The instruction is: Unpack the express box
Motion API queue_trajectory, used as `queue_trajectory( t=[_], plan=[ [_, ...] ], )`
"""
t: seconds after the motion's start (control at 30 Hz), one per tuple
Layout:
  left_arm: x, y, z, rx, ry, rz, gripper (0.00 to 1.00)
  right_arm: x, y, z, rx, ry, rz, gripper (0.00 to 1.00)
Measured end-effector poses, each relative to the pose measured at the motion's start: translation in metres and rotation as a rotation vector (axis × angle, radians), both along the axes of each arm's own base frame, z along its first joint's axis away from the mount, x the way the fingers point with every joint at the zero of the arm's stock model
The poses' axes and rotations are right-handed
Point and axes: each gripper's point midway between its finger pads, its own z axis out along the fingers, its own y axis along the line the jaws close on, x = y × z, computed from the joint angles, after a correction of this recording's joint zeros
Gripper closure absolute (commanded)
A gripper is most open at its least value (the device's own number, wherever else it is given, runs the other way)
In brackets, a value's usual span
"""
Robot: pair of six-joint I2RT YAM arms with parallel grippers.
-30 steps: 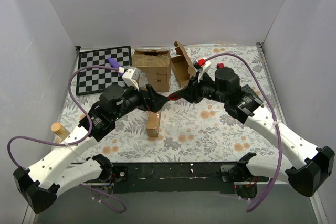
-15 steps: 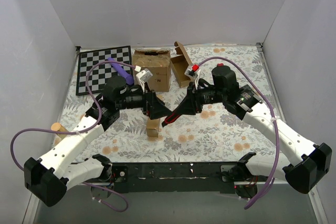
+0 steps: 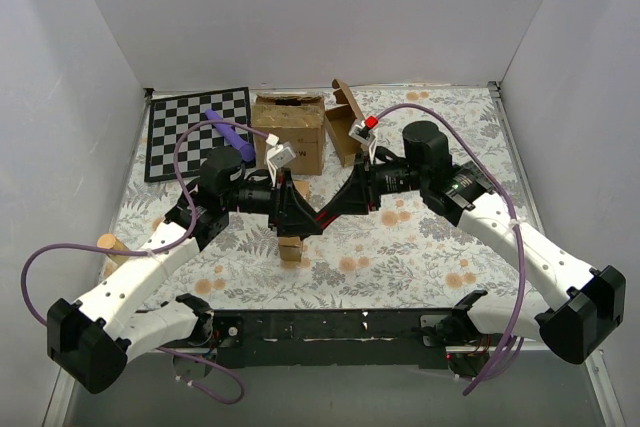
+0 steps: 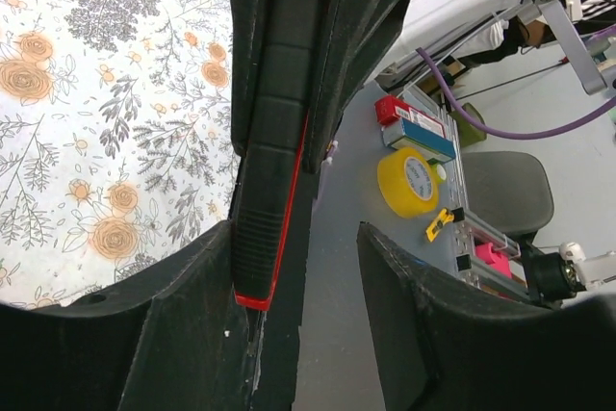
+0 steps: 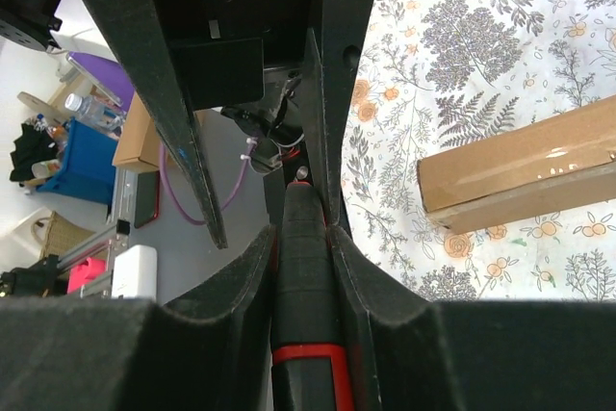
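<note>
— Where is the express box [image 3: 291, 248]?

— On the floral table cover [image 3: 420, 247], towards the near edge. From above it shows just in front of the left gripper [image 3: 303, 217]. Neither arm touches it. The right wrist camera shows it lying off to one side of the fingers, its top glossy.

— What does the right gripper [image 3: 347, 201] hold?

— A black-and-red tool [image 5: 306, 281], pinched tight between both pads.

— And the left pincer?

— Its fingers [image 4: 192, 315] stand on either side of that same tool, which lies against one pad. A gap shows at the other, so the jaws are apart and not clamped.

— Anything behind them?

— A large printed carton [image 3: 290, 132], an open-flapped mailer [image 3: 345, 127] just beside it, and a chessboard [image 3: 185, 137].
</note>
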Motion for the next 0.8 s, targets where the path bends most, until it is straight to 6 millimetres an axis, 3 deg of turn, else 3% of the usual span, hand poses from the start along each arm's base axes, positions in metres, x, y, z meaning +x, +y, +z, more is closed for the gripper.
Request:
queue_trajectory(
  t=[0.03, 0.07, 0.2, 0.33, 0.37, 0.4, 0.43, 0.47, 0.5, 0.53, 0.57, 0.8],
  plan=[
    [-0.001, 0.000, 0.000, 0.000, 0.001, -0.005, 0.52, 0.000, 0.001, 0.000, 0.002, 0.008, 0.004, 0.99],
    [-0.002, 0.000, -0.001, 0.000, 0.002, -0.007, 0.63, 0.000, 0.002, 0.000, 0.004, 0.014, 0.006, 0.99],
    [0.000, -0.001, -0.003, 0.004, 0.003, -0.004, 0.79, -0.003, 0.003, 0.003, 0.017, 0.036, 0.029, 0.99],
    [0.001, -0.002, -0.005, 0.005, 0.016, -0.015, 0.86, -0.006, 0.003, 0.002, 0.018, 0.045, 0.044, 0.99],
    [0.001, -0.003, -0.006, 0.004, 0.021, -0.016, 0.90, -0.006, 0.003, 0.002, 0.017, 0.049, 0.047, 0.94],
    [0.001, -0.003, -0.006, 0.002, 0.025, -0.016, 1.00, -0.006, 0.003, 0.001, 0.016, 0.050, 0.046, 0.81],
    [0.001, -0.004, -0.008, -0.001, 0.032, -0.018, 1.00, -0.006, 0.003, 0.001, 0.013, 0.053, 0.047, 0.70],
    [0.001, -0.004, -0.009, -0.006, 0.044, -0.017, 1.00, -0.006, 0.003, -0.001, 0.008, 0.058, 0.046, 0.50],
    [0.001, -0.005, -0.011, -0.009, 0.060, -0.014, 1.00, -0.006, 0.002, -0.003, 0.001, 0.066, 0.045, 0.42],
    [0.001, -0.005, -0.014, -0.011, 0.078, -0.011, 1.00, -0.005, 0.002, -0.005, -0.007, 0.067, 0.037, 0.13],
    [0.001, -0.006, -0.016, -0.009, 0.097, -0.003, 1.00, -0.001, 0.003, -0.007, -0.012, 0.064, 0.024, 0.06],
    [0.018, -0.001, -0.032, 0.048, 0.166, 0.141, 1.00, 0.022, 0.000, -0.016, -0.053, 0.040, -0.102, 0.04]
  ],
)
